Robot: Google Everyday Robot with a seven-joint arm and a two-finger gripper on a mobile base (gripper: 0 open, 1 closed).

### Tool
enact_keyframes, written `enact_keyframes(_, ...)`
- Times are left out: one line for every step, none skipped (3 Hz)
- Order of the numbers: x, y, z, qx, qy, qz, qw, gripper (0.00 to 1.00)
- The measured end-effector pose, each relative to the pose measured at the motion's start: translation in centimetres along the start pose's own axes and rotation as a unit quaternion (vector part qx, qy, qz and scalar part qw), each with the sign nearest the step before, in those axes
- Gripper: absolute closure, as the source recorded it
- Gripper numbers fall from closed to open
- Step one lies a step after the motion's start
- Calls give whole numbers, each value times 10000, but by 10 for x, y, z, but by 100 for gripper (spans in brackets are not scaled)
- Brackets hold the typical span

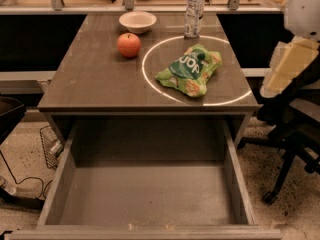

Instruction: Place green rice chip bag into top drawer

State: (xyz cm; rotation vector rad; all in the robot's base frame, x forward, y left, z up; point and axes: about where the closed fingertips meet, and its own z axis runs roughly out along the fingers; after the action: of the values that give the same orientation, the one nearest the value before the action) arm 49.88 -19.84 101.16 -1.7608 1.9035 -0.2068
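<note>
The crumpled light-green foil rice chip bag (190,70) lies on the grey-brown tabletop (90,79), behind the open grey top drawer (150,196). The gripper is in view to the right of the bag, and its jaws stand wide open. A shallow pinch could slip off the foil, or the reach could topple the clear water bottle (194,11).
</note>
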Motion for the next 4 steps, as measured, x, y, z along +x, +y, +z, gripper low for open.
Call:
enact_keyframes(-13, -26, 22, -73, -720, -684, 9950, 0)
enact_keyframes(-17, -33, 25, -26, -875, -1171, 9893, 0)
enact_keyframes(-21, -36, 31, -26, -825, -1173, 9897, 0)
enact_keyframes(-34, -56, 64, 98, -913, -1287, 9874, 0)
